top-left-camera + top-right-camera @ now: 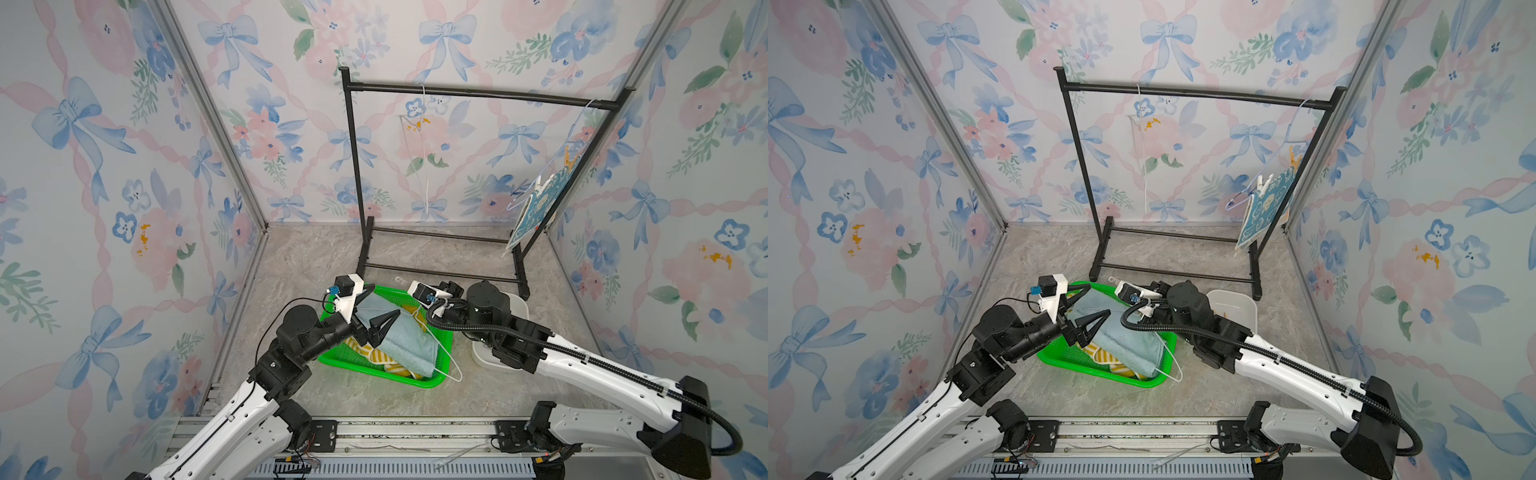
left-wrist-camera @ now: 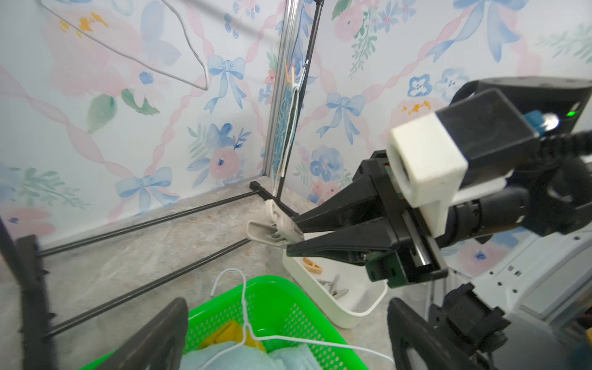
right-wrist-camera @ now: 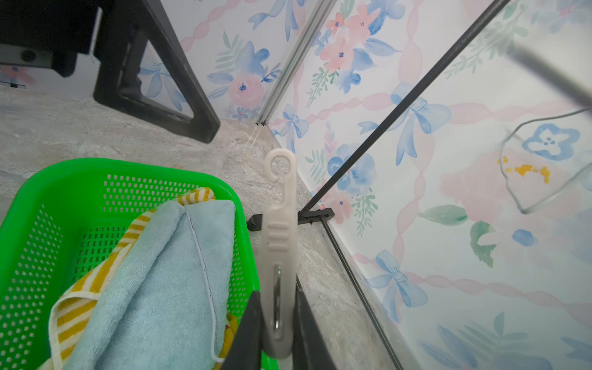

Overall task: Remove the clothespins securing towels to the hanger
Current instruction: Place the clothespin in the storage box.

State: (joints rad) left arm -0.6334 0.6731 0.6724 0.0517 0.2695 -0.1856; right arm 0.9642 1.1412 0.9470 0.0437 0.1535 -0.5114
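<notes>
**A:** Where is the clothespin sitting right now?

**B:** A pale grey clothespin [image 3: 278,253] is being gripped by the right pincer [image 2: 293,236], whose jaws are pressing narrowly on its spring end while the ring end is pointing away. It is hanging above the table [image 1: 311,257], just beyond the far edge of the green basket [image 3: 38,243] and near the white bin [image 2: 315,296] on the right.

**A:** So which step is going on?

**B:** I am reading it as the carry just after the pick-up. A tan clothespin [image 2: 312,265] and grey clothespins [image 2: 333,286] are already lying in that bin, so this one is probably heading there too.

**A:** And the left pincer?

**B:** The left pincer [image 1: 386,300] is standing wide and carrying nothing. It is hovering over the teal towel [image 1: 409,340], which is lying in the basket on the striped towel [image 1: 374,355] with a wire hanger [image 1: 446,353] across it.

**A:** What is waiting?

**B:** The blue towel [image 1: 536,208] is hanging at the far right end of the rack [image 1: 469,93], with a wood-coloured clothespin [image 1: 570,160] and a white clothespin [image 1: 539,185] pinning it. An empty hanger [image 1: 424,137] is dangling mid-rail.

**A:** What is the next move asking for?

**B:** It is asking for the clip to be carried rightward over the bin's opening, with the jaws parting only there. After that comes a long reach far and right. That hanger is looking free to swing, so I am expecting it to need steadying.
</notes>
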